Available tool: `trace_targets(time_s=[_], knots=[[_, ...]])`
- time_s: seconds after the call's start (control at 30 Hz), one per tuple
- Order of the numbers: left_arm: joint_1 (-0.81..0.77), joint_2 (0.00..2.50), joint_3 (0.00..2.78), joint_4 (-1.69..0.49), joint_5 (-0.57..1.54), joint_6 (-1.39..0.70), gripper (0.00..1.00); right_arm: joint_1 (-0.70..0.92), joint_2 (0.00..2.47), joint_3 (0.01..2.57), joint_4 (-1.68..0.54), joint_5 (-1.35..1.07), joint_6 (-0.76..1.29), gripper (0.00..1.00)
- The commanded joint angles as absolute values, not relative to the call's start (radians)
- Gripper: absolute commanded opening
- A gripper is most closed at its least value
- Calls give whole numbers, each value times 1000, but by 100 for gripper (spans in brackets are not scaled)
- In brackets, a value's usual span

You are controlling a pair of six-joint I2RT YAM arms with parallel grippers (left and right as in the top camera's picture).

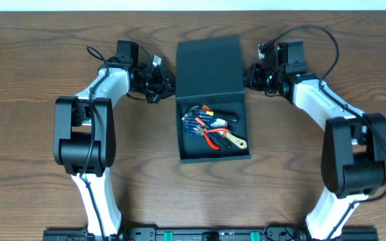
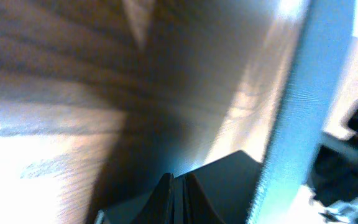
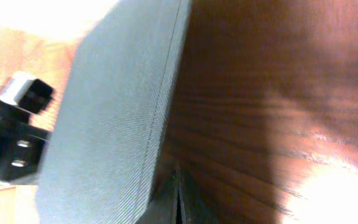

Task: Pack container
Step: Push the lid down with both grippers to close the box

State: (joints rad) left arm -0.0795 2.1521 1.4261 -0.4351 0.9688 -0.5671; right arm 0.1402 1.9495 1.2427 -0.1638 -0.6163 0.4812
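Observation:
The dark teal-black container (image 1: 185, 137) sits at the table's middle with its flap lid (image 1: 210, 67) open toward the back. Inside lie red-handled pliers (image 1: 211, 138), a blue packet (image 1: 193, 124) and other small tools. My left gripper (image 1: 168, 86) is shut, fingertips at the lid's left edge. In the left wrist view the shut fingers (image 2: 178, 186) lie beside the lid's edge (image 2: 297, 112). My right gripper (image 1: 248, 75) is shut at the lid's right edge. In the right wrist view the shut fingers (image 3: 178, 193) sit under the raised lid (image 3: 110, 112). Neither pair of fingers shows anything between them.
The wooden table (image 1: 39, 60) surrounds the box. Both arms' bases (image 1: 86, 134) (image 1: 354, 154) stand at the left and right of the box. A black rail (image 1: 206, 234) runs along the front edge.

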Motion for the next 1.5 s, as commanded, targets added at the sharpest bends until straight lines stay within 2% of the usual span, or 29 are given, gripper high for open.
trace_targets(time_s=[0.0, 0.5, 0.87, 1.23, 1.47], knots=[[-90, 2086, 1454, -471, 941, -464, 5, 168, 1885, 1263, -166, -643, 453, 1], [-72, 2035, 1459, -485, 923, -444, 6, 179, 1883, 1263, -205, -630, 428, 1], [-32, 1888, 1459, -553, 923, -404, 6, 179, 1795, 1263, -257, -637, 394, 1], [-29, 1774, 1459, -733, 923, -308, 6, 189, 1636, 1263, -455, -633, 274, 1], [-29, 1717, 1459, -840, 920, -251, 5, 189, 1538, 1263, -667, -583, 176, 1]])
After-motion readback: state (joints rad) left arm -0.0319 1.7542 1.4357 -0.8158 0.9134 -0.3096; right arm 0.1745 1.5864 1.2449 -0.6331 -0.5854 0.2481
